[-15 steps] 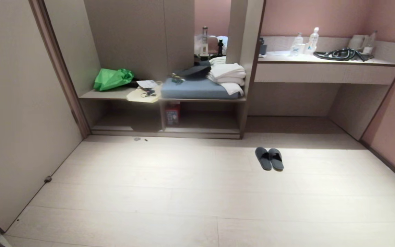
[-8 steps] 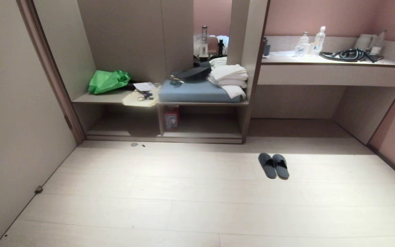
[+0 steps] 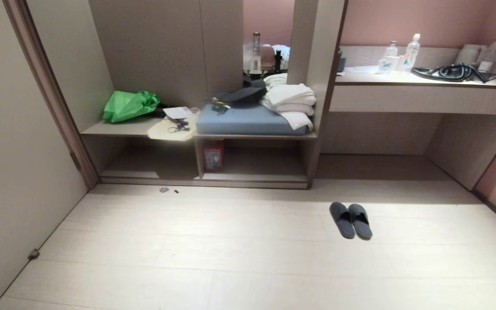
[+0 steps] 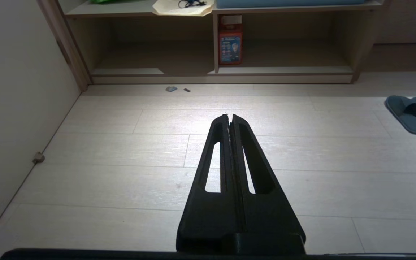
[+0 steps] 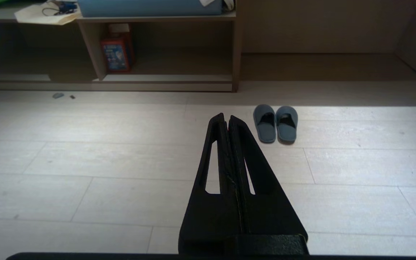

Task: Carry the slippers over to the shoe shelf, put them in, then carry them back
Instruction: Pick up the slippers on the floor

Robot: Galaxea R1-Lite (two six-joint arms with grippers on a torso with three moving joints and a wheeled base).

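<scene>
The dark grey slippers [image 3: 351, 220] lie side by side on the pale floor, to the right of the shoe shelf [image 3: 252, 165], toes pointing at the wall. They also show in the right wrist view as slippers [image 5: 275, 123] and at the edge of the left wrist view as slippers [image 4: 412, 113]. The shoe shelf [image 5: 164, 63] is the low cubby under the blue cushion, split by a vertical divider. My right gripper [image 5: 226, 117] is shut and empty, held above the floor short of the slippers. My left gripper [image 4: 229, 116] is shut and empty too. Neither arm shows in the head view.
A red box [image 3: 213, 155] stands in the cubby beside the divider. On the bench above lie a green bag [image 3: 129, 105], a blue cushion [image 3: 248, 120], a black hat [image 3: 241, 95] and folded towels [image 3: 291, 101]. A counter [image 3: 424, 82] with bottles is on the right. A wall [image 3: 11, 150] closes the left.
The whole scene has slid down and grown in the head view: the camera has come closer to the shelf and slippers. Nothing on the floor has itself moved.
</scene>
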